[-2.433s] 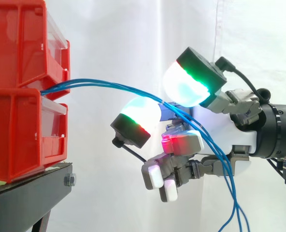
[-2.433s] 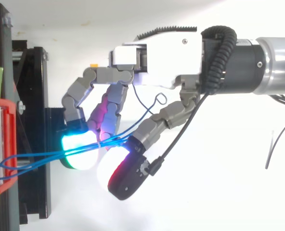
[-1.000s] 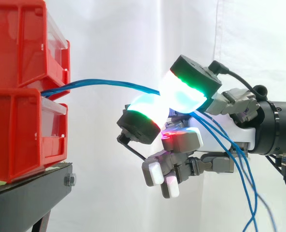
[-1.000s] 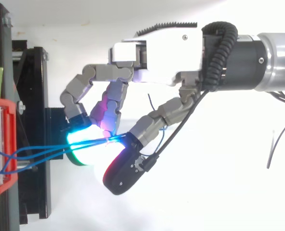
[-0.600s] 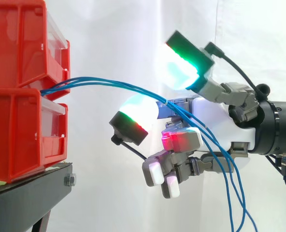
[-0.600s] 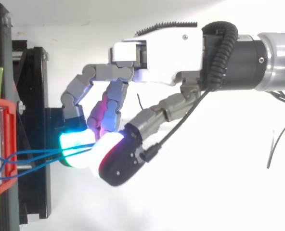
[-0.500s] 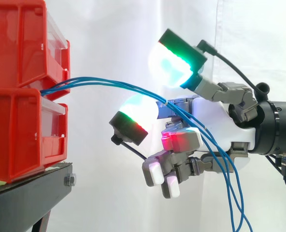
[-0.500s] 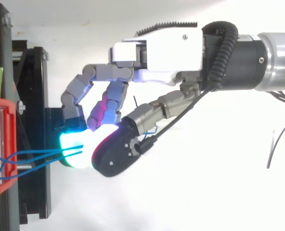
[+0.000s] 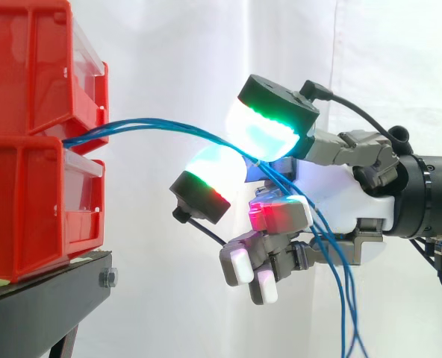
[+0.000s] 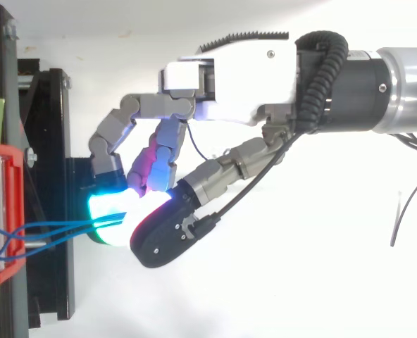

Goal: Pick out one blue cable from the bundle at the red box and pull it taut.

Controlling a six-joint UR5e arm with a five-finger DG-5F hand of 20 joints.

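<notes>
Red bins (image 9: 27,149) are stacked two high on a black stand (image 9: 49,298), w/ a white curtain (image 9: 176,60) behind. Blue cables (image 9: 169,128) come out at the seam btwn upper and lower bin, at the front face. From there they run away from the bins in a shallow upward bow, i.e. not straight. There is more than one strand, and they lie close together over most of the run. In top view they make a small loop right at the bin's front edge, then go level toward the hand.

Hand (image 9: 340,201) hangs well off the bins' front, at approx the seam's height, fingers pointing toward the bins. Two glowing pads are clamped on the cables. Upper pad (image 9: 269,127), cyan w/ green rim, presses down on the strands. Lower pad (image 9: 213,170), white-cyan w/ green and red rim, sits under them. Several strands pass btwn the two, not one alone. The other fingers curl in below seam height, red and white tips, holding nothing.

Past the pinch, on the side away from the bins, the cables drop slack across the palm and leave side view's bottom edge. In top view the upper pad's glow meets the lower one's, and the cables vanish under it.
</notes>
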